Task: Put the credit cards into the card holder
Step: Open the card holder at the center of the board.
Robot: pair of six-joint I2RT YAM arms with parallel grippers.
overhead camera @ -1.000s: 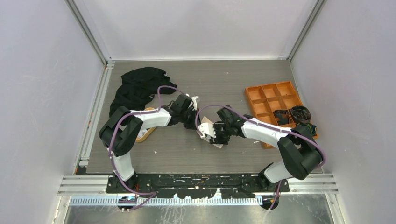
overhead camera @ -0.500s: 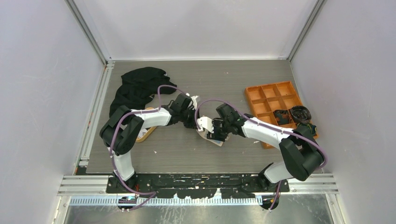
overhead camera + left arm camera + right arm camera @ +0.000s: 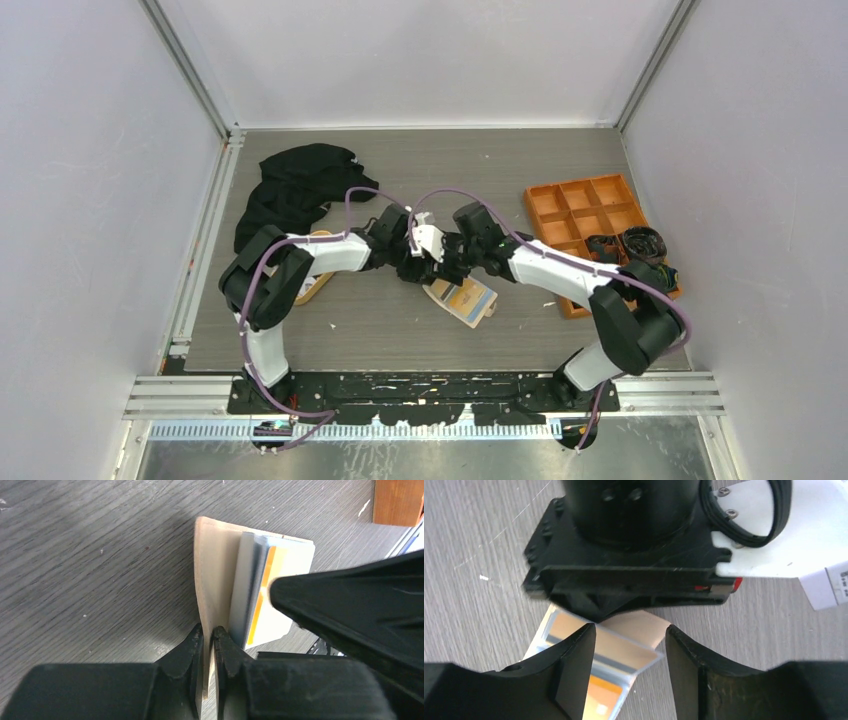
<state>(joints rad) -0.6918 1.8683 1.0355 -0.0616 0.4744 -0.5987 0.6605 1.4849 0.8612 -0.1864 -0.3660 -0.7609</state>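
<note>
1. Pinched between the nearly closed fingers of the left gripper (image 3: 208,631): the beige flap of the card holder (image 3: 215,565), raised on edge above the table (image 3: 75,555).
2. Tucked against the pale blue-grey inside of that flap: a credit card (image 3: 261,597) with an orange band. In a pocket or merely leaning there, impossible to tell.
3. Open, higher up than the same flap: the fingers of the right gripper (image 3: 630,635), facing the left gripper head-on. Contact with the flap not clear.
4. Compared with a second ago: right gripper drawn away from above the card holder, up and to the left, now nose to nose with the left gripper near the table's middle.
5. Laid bare in the overhead view: the card holder (image 3: 463,298), open, orange print showing, just nearer the arm bases than the two grippers. Before, mostly hidden under the right wrist.
6. Left gripper shifted only slightly. Unchanged in place: black cloth (image 3: 295,185) at far left, orange compartmented box (image 3: 580,212) at right.
</note>
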